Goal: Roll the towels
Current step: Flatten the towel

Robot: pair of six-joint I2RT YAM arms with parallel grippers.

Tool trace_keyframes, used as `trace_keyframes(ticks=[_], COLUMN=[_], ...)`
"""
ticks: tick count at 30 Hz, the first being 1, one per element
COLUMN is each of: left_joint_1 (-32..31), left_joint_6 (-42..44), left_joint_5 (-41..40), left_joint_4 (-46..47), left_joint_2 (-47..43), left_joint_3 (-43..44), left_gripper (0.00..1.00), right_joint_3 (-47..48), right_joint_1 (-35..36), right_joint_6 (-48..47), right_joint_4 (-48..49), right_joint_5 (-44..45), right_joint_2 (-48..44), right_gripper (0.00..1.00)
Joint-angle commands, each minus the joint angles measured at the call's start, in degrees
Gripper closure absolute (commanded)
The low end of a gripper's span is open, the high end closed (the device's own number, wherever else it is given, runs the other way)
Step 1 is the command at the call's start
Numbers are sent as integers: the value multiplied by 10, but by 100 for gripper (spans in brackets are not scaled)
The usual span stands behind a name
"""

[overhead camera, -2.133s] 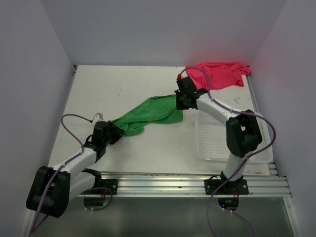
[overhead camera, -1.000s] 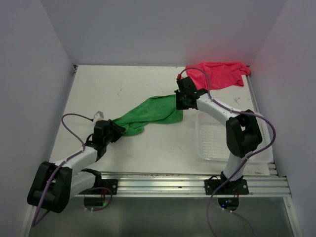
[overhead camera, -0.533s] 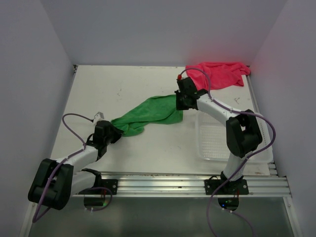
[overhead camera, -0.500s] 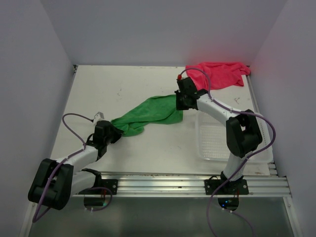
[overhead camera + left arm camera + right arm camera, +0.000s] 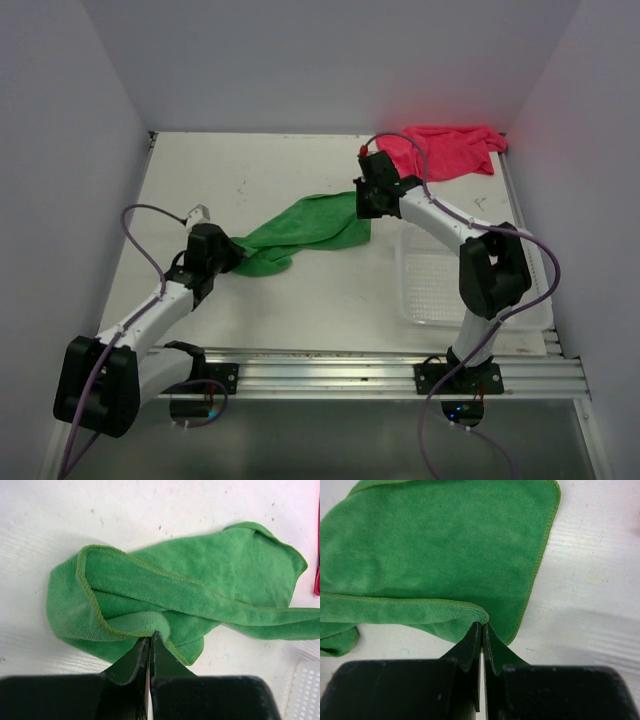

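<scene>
The green towel (image 5: 305, 228) lies crumpled and stretched across the middle of the table. My left gripper (image 5: 232, 258) is shut on its near-left end, and in the left wrist view a folded edge of the towel (image 5: 165, 590) is pinched at the gripper's tips (image 5: 151, 636). At the towel's right corner my right gripper (image 5: 362, 210) is shut as well; the right wrist view shows the green towel's (image 5: 440, 550) hem caught between the tips (image 5: 482, 625). The pink-red towel (image 5: 445, 150) sits bunched at the back right corner, untouched.
A clear plastic mesh basket (image 5: 440, 285) stands at the right, near the right arm's elbow. White walls close the table in on the left, back and right. A metal rail (image 5: 340, 365) runs along the near edge.
My left gripper has shut on the green towel's left end, and the left arm has lifted and moved slightly toward the back. The right arm holds its place.
</scene>
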Motion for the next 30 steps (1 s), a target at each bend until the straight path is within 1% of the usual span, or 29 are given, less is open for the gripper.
trace_keyframes(ticks=[1, 5, 8, 10, 12, 13, 15, 16, 17, 18, 19, 21, 24, 30], left_joint_1=[-3, -2, 2, 2, 2, 2, 2, 1, 1, 0, -1, -5, -21, -56], left_joint_6=[57, 118, 186, 212, 237, 242, 245, 244, 241, 237, 233, 224, 215, 213], left_joint_5=[-37, -50, -53, -37, -15, 24, 75, 139, 168, 218, 236, 252, 248, 204], left_joint_4=[-88, -157, -218, -255, -281, -290, -285, -266, -256, -230, -218, -202, -179, -190], left_joint_2=[-26, -33, -24, -18, -6, -3, 0, 0, 1, 1, 3, 4, 6, 41], left_joint_3=[67, 140, 206, 241, 255, 250, 229, 198, 181, 147, 131, 95, 69, 74], left_gripper=[100, 100, 100, 100, 100, 100, 100, 100, 100, 100, 100, 100, 100, 100], right_joint_3=[46, 97, 147, 164, 160, 146, 124, 100, 89, 78, 60, 42, 12, -17], right_joint_1=[-4, -5, -7, -8, -8, -7, -8, -7, -8, -8, -8, -8, -8, -7], right_joint_6=[-2, -12, -25, -30, -30, -28, -22, -17, -15, -11, -11, -8, -8, -4], right_joint_4=[-17, -38, -74, -80, -80, -76, -62, -58, -48, -45, -43, -37, -25, -11], right_joint_5=[13, 25, 43, 50, 49, 46, 42, 38, 31, 29, 27, 27, 27, 20], right_joint_2=[-35, -33, -28, -34, -39, -42, -53, -56, -60, -61, -61, -64, -69, -66], right_gripper=[100, 100, 100, 100, 100, 100, 100, 100, 100, 100, 100, 100, 100, 100])
